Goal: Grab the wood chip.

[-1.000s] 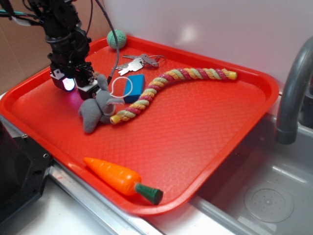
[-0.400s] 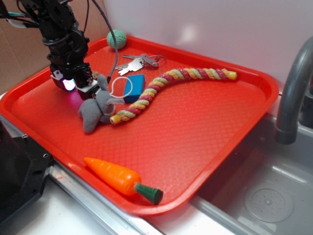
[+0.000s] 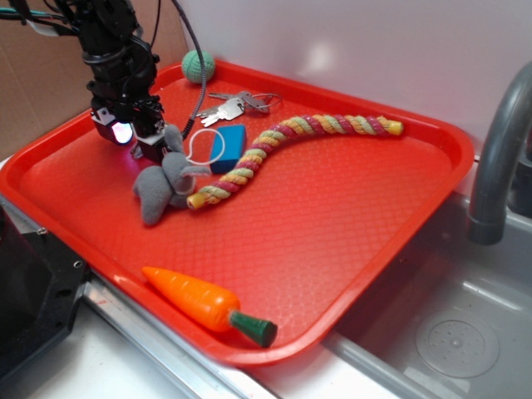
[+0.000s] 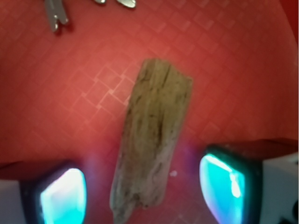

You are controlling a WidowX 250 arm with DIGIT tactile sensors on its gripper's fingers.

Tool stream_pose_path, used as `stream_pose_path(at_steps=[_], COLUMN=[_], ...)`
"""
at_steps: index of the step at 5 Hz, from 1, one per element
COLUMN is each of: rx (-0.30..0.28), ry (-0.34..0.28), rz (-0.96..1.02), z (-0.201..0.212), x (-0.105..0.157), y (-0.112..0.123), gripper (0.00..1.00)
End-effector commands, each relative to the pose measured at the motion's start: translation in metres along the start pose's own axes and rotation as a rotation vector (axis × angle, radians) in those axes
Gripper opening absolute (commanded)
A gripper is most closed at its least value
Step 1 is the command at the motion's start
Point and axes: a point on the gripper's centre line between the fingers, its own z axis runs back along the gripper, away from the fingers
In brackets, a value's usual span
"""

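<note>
Gripper point(image 3: 135, 135) hovers low at the tray's point(image 3: 349, 241) far left corner, right beside the bunny point(image 3: 163, 184). From the wrist, the fingers point(image 4: 223, 183) stand spread wide, glowing cyan, with the chip point(image 4: 152, 140) lying flat on the red surface between them, touching neither pad. The chip runs lengthwise away from the camera, its far end pointing toward the keys point(image 4: 57, 16). Carrot point(image 3: 204, 302) sits well apart at the near edge

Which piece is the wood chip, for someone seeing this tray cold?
Find the red tray; at its far left corner hangs the gripper. Between its glowing fingers lies the wood chip: flat, elongated, brown-grey and ragged, unlike the soft grey plush bunny beside it.
</note>
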Motion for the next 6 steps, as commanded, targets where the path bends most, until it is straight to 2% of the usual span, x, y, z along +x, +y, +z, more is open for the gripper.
stream_pose_path(at_steps=[1, 2, 3, 4, 5, 6], rx=[0.01, 0.01, 0.0, -0.019, -0.049, -0.053], ry=[-0.023, -0.023, -0.037, -0.033, -0.028, -0.087], rz=[0.011, 0.011, 0.023, 0.017, 0.046, 0.023], z=[0.008, 0.008, 0.014, 0.016, 0.043, 0.092], x=[0.002, 0.002, -0.003, 0.001, 0.009, 0.014], y=[0.022, 0.022, 0.021, 0.022, 0.024, 0.015], gripper=[1.0, 0.84, 0.0, 0.0, 0.0, 0.0])
